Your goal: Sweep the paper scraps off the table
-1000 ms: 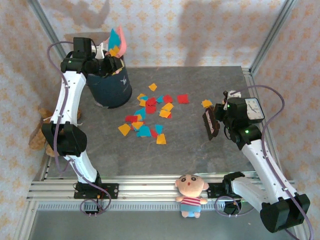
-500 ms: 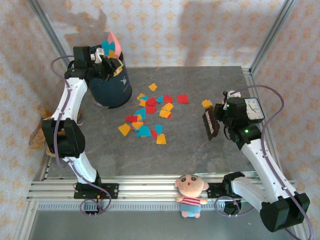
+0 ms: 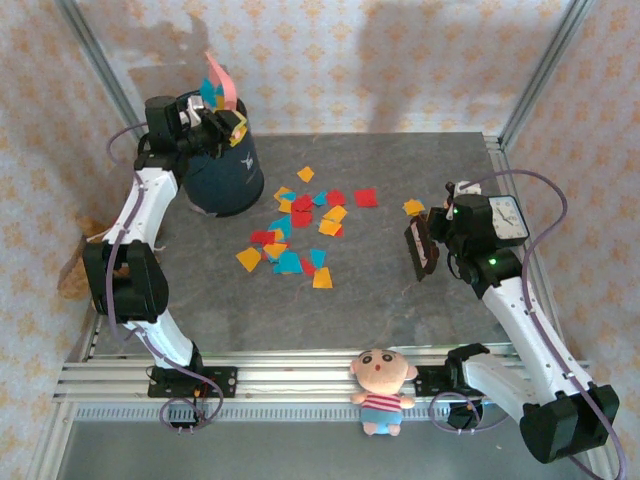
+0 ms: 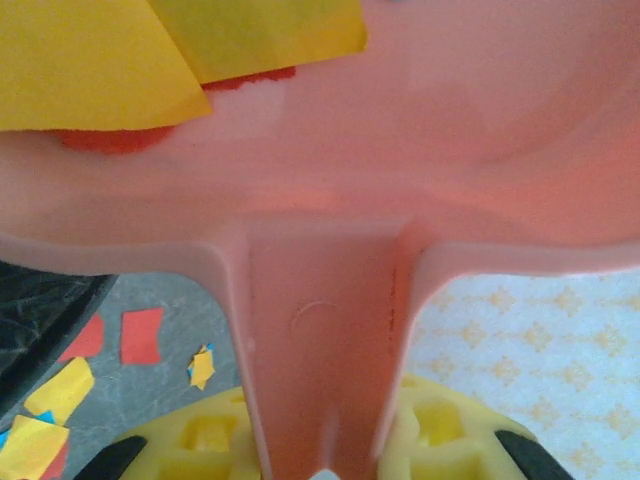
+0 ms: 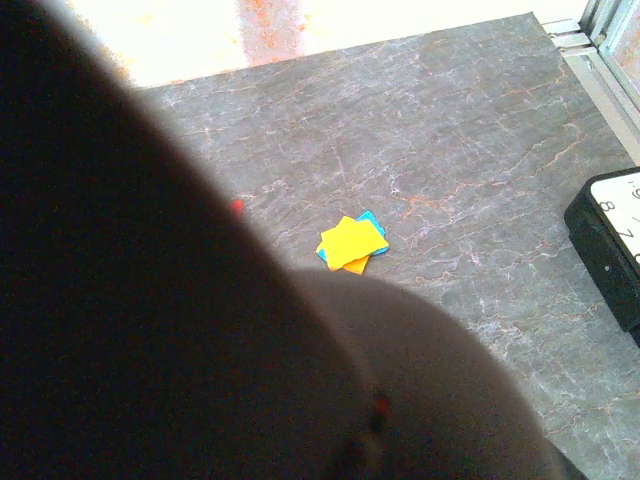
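My left gripper (image 3: 197,130) is shut on the handle of a pink dustpan (image 3: 222,84), which stands tipped up over a dark blue bin (image 3: 226,172) at the far left. In the left wrist view the yellow fingers (image 4: 440,440) clamp the pink handle (image 4: 320,340), and yellow and red paper scraps (image 4: 150,55) lie in the pan. Many paper scraps (image 3: 296,236) are spread over the middle of the table (image 3: 380,300), with one small stack (image 3: 413,207) (image 5: 352,242) apart at the right. Beside that stack my right gripper (image 3: 443,240) is shut on a dark brush (image 3: 422,248).
A clock (image 3: 506,218) (image 5: 612,240) sits by the right arm near the table's right rail. On the near rail, between the arm bases, rests a plush doll (image 3: 382,388). Floral walls enclose the table on the left, back and right.
The left arm has swung the dustpan a little to the left and tipped it steeper over the bin. The right arm and brush have not moved.
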Motion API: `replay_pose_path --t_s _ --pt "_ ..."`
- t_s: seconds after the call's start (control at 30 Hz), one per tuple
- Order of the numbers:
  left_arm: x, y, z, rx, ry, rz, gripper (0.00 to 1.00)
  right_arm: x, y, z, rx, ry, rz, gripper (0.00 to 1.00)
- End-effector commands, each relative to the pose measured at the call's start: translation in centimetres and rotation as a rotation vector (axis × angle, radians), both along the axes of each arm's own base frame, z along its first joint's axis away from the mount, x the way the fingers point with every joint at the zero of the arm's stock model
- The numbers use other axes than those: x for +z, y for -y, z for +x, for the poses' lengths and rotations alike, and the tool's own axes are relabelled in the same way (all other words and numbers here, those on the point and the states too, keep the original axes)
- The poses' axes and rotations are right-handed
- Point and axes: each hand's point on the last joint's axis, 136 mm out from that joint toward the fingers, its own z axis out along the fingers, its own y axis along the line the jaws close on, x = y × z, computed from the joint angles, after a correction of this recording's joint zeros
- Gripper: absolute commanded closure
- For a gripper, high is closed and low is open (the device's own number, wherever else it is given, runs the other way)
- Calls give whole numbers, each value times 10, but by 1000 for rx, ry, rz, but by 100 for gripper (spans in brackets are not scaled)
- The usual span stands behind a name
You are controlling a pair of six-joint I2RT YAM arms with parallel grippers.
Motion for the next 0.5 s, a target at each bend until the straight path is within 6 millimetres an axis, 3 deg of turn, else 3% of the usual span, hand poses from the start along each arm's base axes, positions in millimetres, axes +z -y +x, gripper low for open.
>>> replay_pose_path --t_s 0.0,0.47 --pt "45 -2 -9 11 127 -90 100 6 -2 1 -4 18 21 100" --pt "57 -4 -14 39 162 -251 100 2 -5 4 1 7 30 100"
